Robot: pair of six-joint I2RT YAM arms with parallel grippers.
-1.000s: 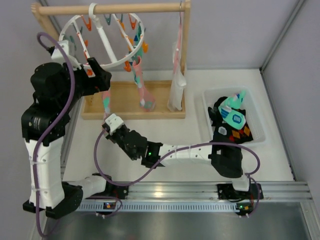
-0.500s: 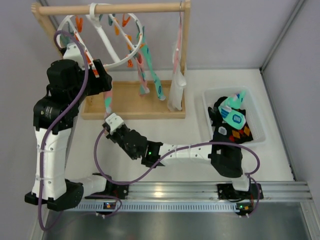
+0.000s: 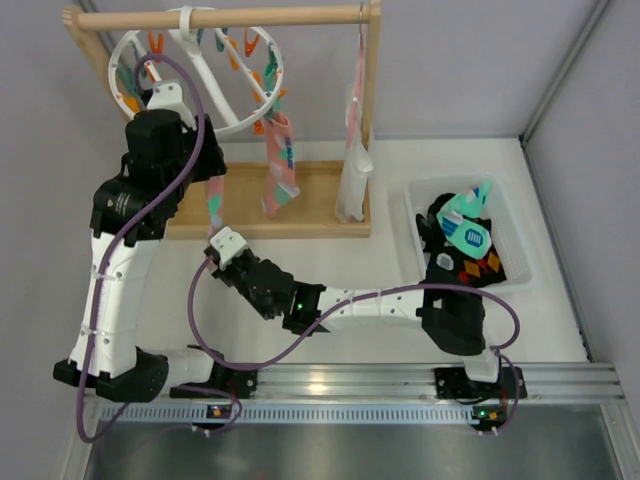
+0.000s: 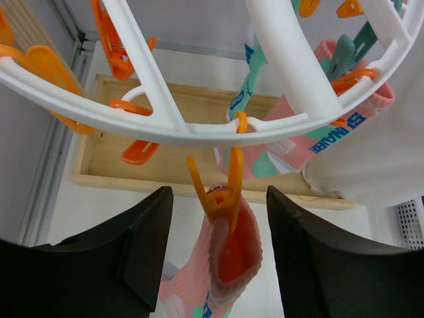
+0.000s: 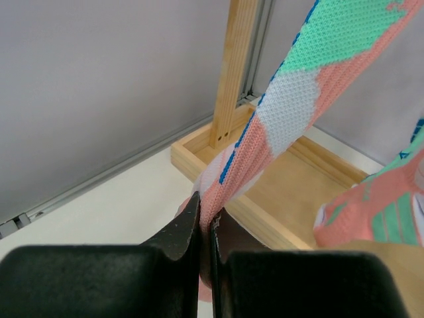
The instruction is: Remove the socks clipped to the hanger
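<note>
On the hanger (image 4: 295, 66), which hangs from the rack (image 3: 300, 15) at the far left of the table (image 3: 320, 255), at least two socks are still clipped. One pink sock (image 4: 228, 265) hangs by its cuff from an orange clip (image 4: 225, 189) on the near rim. My left fingers (image 4: 142, 258) stand apart on either side of that clip and cuff, touching neither as far as I can see.

My right fingers (image 5: 179, 238) are pressed together on the lower end of a pink sock, which runs up taut from them. From the top view I judge it to be the same sock, held low at the near side of the rack while my left fingers wait at the clip.

A second pink sock (image 3: 280, 175) dangles from the right side of the hanger, untouched. My left wrist view also shows a teal strip beside it, but I cannot tell whether that is a third sock.

Further right, near the table's right edge, the bin (image 3: 520, 215) already holds several removed socks (image 3: 470, 235), black and mint.

So I judge the job well along but unfinished. This sock has yet to come off its clip and go to the bin, and then the one on the right needs the same.
</note>
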